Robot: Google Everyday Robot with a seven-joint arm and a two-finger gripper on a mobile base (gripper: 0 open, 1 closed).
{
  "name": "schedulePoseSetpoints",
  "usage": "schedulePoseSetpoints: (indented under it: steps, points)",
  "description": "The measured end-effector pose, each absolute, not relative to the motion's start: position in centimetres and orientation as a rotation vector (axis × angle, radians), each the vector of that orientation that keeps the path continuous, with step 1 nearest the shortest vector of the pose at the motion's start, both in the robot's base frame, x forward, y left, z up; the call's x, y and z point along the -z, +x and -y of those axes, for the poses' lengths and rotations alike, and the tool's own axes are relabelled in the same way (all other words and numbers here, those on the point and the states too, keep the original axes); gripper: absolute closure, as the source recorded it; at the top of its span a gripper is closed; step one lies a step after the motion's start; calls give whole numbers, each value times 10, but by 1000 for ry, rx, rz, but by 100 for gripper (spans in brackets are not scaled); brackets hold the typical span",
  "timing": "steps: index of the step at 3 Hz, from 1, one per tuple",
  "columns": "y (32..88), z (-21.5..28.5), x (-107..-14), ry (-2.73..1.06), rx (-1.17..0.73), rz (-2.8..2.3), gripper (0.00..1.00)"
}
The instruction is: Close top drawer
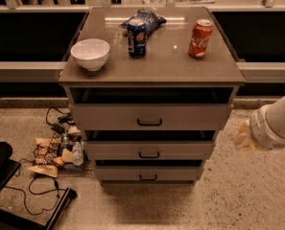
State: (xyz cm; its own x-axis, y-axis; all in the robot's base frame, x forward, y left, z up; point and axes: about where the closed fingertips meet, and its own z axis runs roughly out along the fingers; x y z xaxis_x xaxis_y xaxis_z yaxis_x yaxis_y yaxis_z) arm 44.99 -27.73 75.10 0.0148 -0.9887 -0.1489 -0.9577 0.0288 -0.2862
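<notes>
The top drawer (149,116) is the tallest grey-beige front of three, with a small black handle (149,123) at its centre. It stands pulled out a little from the cabinet, with a dark gap above it. My arm's white end (271,126) is at the right edge of the view, to the right of the cabinet at drawer height. The gripper (242,139) shows as a pale blurred shape at its left tip, apart from the drawer.
On the cabinet top (151,66) stand a white bowl (90,53), a blue can (136,37), a blue chip bag (145,19) and a red can (200,31). Two shorter drawers (149,150) sit below. Snack packets and cables (55,152) lie on the floor at the left.
</notes>
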Motion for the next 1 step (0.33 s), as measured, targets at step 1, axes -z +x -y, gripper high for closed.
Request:
schedulePoseSetpoints:
  steps: [1]
  points:
    - [470,298,-793,-1944,278,-2029,100]
